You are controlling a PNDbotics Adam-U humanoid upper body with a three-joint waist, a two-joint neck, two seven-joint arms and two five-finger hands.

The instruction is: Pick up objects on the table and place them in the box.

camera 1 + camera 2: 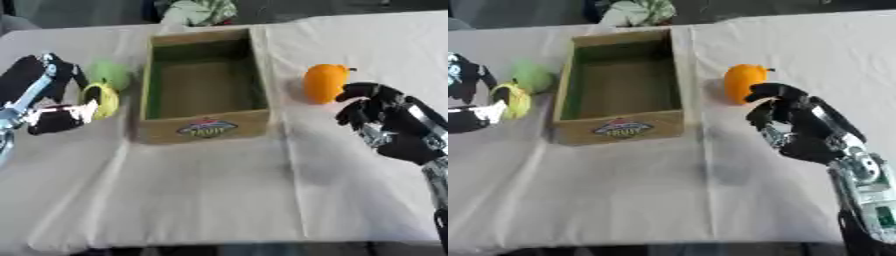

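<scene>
Nearest to me is my right hand point(802, 131), coming in from the lower right over the white tablecloth point(210, 190). Its fingers point(767, 92) are curled loosely with gaps between them, and they close on nothing. One orange fruit point(325, 83) stands just beyond those fingertips, on the box's right side; from the right eye view the topmost finger overlaps its lower edge, but I cannot tell whether it actually touches.

My left hand point(54, 112) sits at the left edge, beside the box's left wall. I can see its fingers point(66, 70) arched over a yellow-green fruit point(102, 99), with the thumb side below it, so the fruit lies within the hand's curve. Whether the fingers press on it I cannot tell for certain.

A second, paler green fruit point(109, 73) rests on the table behind the first, well below it, close to the box's left wall.

One cardboard box point(203, 127) stands open in the middle, with a label on its near wall and a green lining inside; nothing lies in it.

I count three fruits, all outside the box.
</scene>
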